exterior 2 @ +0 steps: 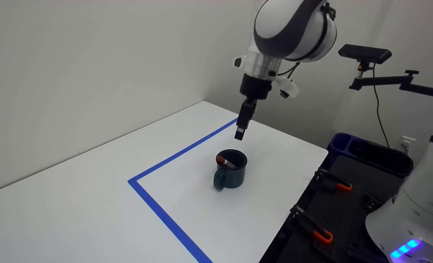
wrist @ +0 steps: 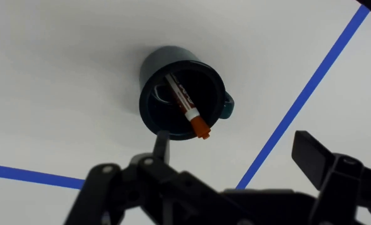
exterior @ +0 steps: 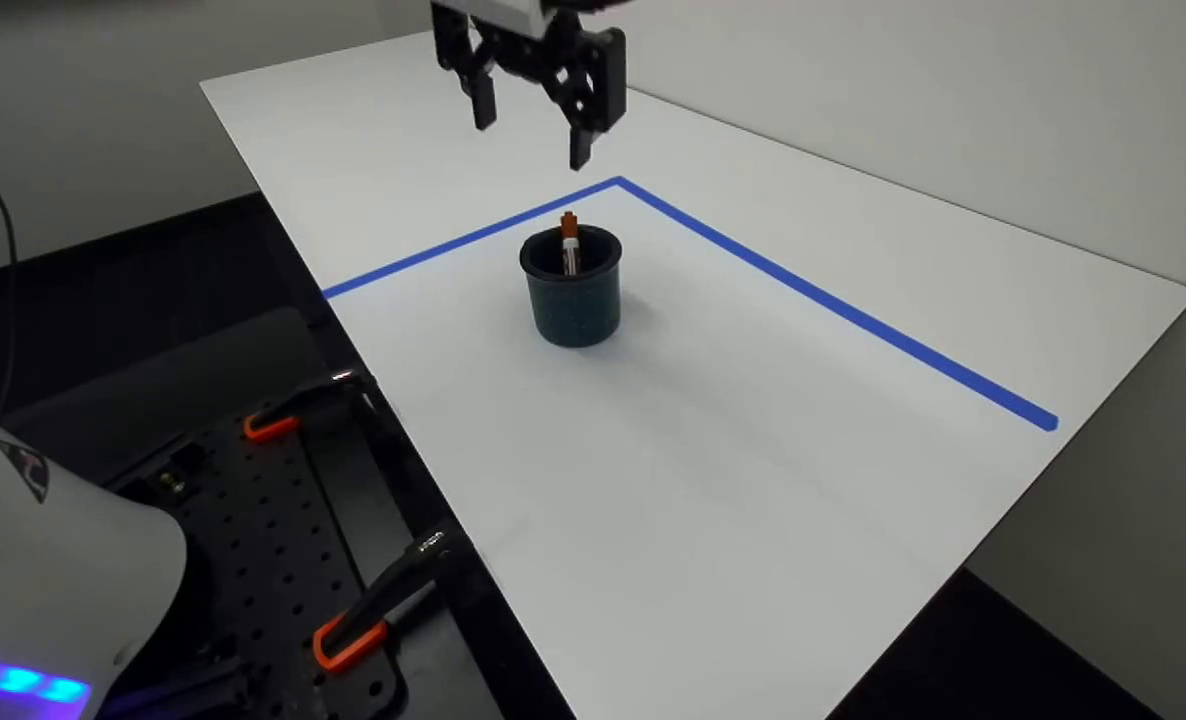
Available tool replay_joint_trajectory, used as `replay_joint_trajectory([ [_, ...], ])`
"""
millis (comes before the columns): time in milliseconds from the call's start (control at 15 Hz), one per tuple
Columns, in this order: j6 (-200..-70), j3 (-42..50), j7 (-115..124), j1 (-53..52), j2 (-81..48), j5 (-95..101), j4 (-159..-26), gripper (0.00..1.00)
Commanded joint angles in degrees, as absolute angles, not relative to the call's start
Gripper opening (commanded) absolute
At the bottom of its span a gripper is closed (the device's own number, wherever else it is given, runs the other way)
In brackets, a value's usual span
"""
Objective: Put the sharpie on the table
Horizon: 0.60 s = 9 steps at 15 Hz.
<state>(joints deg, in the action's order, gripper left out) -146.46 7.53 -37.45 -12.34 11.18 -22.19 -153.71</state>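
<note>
The sharpie, a slim marker with a white band and a reddish-orange cap, leans inside the dark teal cup, cap end up at the rim. The sharpie shows in both exterior views [exterior: 570, 246] [exterior 2: 226, 162] and in the wrist view [wrist: 185, 103]. The cup [exterior: 575, 312] [exterior 2: 235, 179] [wrist: 168, 59] stands upright on the white table [exterior: 713, 470] [exterior 2: 92, 208] [wrist: 63, 118]. My gripper [exterior: 532, 142] [exterior 2: 239, 134] [wrist: 231, 145] is open and empty, above the cup and apart from it. The sharpie's lower end is inside the cup.
Blue tape lines [exterior: 833, 305] [exterior 2: 172, 224] mark the table. The cup's handle [exterior 2: 219, 179] faces one of the tape lines. A black perforated bench [exterior: 263, 530] with orange clamps [exterior: 348, 640] borders the table, beside the white robot base [exterior: 43, 560]. A wall [exterior 2: 103, 73] stands along the table's far edge.
</note>
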Motion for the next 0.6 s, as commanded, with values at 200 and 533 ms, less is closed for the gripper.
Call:
replay_joint_trajectory([
  [200,-149.0,3.8,-50.2,-9.1,-1.9,-31.1,-147.4,1.00],
  [533,-151.1,-1.0,-50.5,-4.6,-8.4,-29.6,-143.9,1.00],
])
